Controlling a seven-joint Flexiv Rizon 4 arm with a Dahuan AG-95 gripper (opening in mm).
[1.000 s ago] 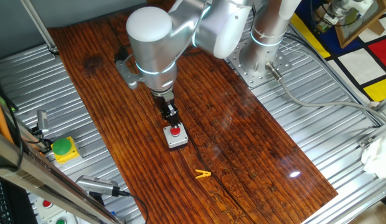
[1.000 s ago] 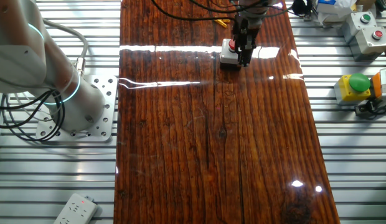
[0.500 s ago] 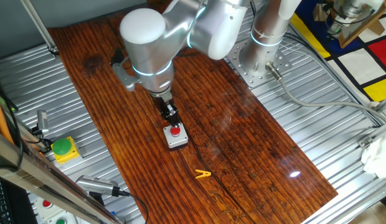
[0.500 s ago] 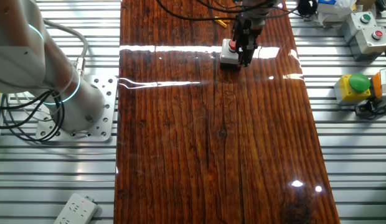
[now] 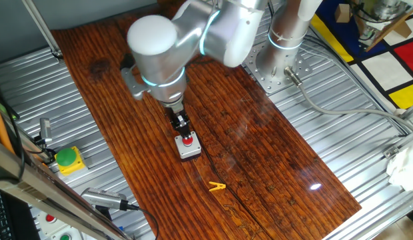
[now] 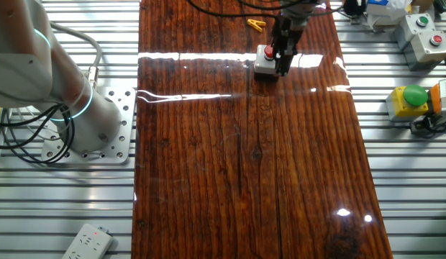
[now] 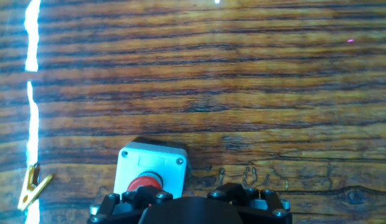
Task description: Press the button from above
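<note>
The small red button (image 5: 187,140) sits in a square light-grey box (image 5: 189,151) on the dark wooden table top. My gripper (image 5: 184,130) hangs from the arm straight above it, its dark fingers pointing down at the button's far side. I cannot tell whether they touch it. In the other fixed view the fingers (image 6: 282,59) stand in front of the box (image 6: 263,66) beside the button (image 6: 267,52). The hand view shows the box (image 7: 152,162) and button (image 7: 145,183) at the bottom, partly hidden by the gripper body (image 7: 190,208). The fingertips are hidden.
A yellow clothespin (image 5: 217,187) lies on the wood near the box; it also shows in the hand view (image 7: 32,186). A green dome button on a yellow box (image 5: 68,159) and a white button panel (image 6: 423,32) sit off the wood. The arm's base (image 6: 101,129) stands beside the table top.
The arm's upper body has shifted a little to the left. The gripper stays over the button box, moved only slightly.
</note>
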